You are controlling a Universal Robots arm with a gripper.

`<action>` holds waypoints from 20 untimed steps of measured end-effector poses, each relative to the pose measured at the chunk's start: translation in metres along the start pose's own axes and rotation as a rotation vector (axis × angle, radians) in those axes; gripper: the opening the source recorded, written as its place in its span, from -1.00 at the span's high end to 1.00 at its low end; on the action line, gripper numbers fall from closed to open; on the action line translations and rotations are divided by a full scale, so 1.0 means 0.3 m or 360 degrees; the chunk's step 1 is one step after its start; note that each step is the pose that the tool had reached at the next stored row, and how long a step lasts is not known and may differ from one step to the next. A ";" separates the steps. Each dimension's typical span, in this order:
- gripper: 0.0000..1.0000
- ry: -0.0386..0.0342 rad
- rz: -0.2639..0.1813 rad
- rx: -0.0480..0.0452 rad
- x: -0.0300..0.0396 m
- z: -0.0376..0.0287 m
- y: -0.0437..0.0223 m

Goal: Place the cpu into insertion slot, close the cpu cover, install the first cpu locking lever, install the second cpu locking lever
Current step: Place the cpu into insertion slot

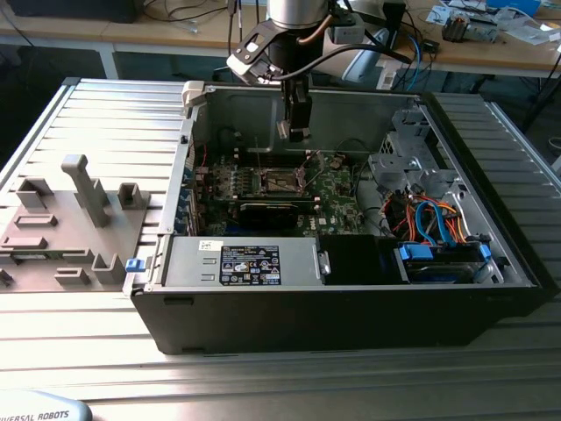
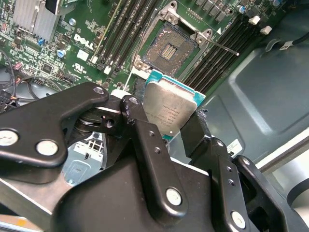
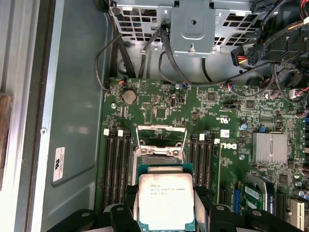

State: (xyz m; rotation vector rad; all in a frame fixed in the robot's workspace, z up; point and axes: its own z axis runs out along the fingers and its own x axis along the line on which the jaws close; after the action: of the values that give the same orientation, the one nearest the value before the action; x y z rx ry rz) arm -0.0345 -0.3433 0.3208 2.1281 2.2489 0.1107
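**The cpu [image 2: 169, 108] held above the insertion slot [image 2: 169, 48]**

The gripper [image 1: 298, 132] is clamped on the cpu's two opposite edges, its silvery face showing in both wrist views. In the exterior view it hangs inside the computer case [image 1: 351, 320], at 12 o'clock from the slot, not touching. The slot's contacts lie bare.

Bright, even indoor light; mild glare on cpu [image 3: 166, 203] in gripper [image 2: 166, 121]; case [image 1: 351, 118] interior beneath gripper dimmer, shadowed.
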 end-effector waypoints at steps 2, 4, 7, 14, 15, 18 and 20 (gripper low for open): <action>-0.08 0.0000 0.0003 0.0000 0.000 0.000 0.000; -0.08 0.0000 0.0005 0.0000 0.000 0.000 0.000; -0.08 -0.0001 0.0009 0.0000 0.000 0.000 0.000; -0.08 -0.0001 0.0018 0.0000 0.000 0.001 0.000; -0.08 -0.0002 0.0020 0.0000 0.000 0.001 0.000; -0.08 -0.0002 0.0024 0.0000 0.000 0.001 0.000; -0.08 -0.0002 0.0028 0.0000 0.000 0.001 0.000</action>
State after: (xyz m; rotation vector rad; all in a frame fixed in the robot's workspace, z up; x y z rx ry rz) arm -0.0345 -0.3433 0.3204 2.1471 2.2300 0.1100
